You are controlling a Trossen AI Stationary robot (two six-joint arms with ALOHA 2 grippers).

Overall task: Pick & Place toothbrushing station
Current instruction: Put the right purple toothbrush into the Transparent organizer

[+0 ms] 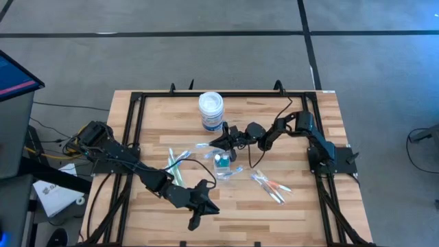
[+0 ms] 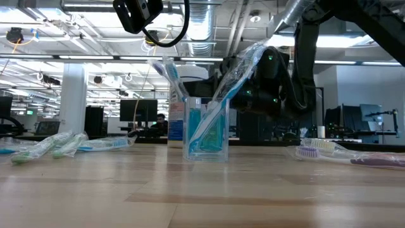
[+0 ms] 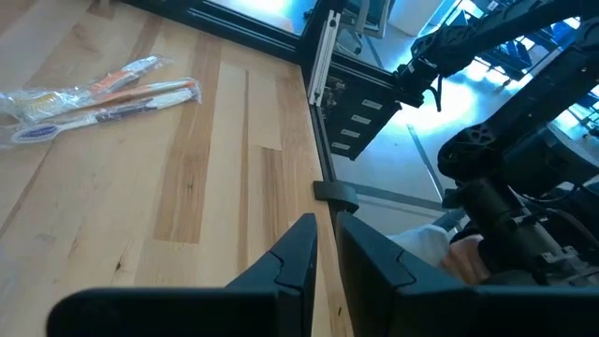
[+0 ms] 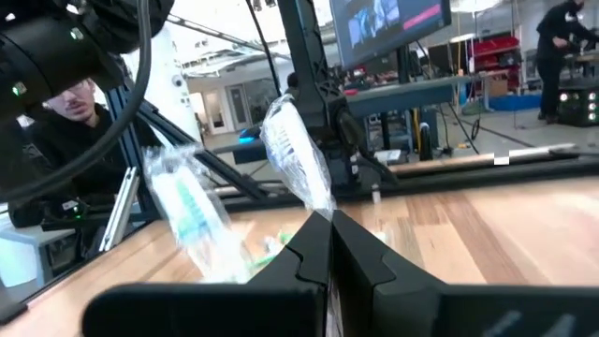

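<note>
Wrapped toothbrush (image 4: 298, 161) pinched in right jaws (image 4: 329, 229) (over cup (image 2: 205, 130)).

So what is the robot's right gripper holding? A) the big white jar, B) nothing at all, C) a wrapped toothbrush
C: the right gripper is shut on a wrapped toothbrush, right by the clear cup, which already has toothbrushes standing in it.

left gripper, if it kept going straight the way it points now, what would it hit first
Probably nothing on the table. The left gripper points off the near edge of the table; its wrist view shows bare wood, then the black frame rail and the floor beyond. The wrapped toothbrushes lie off to one side.
</note>
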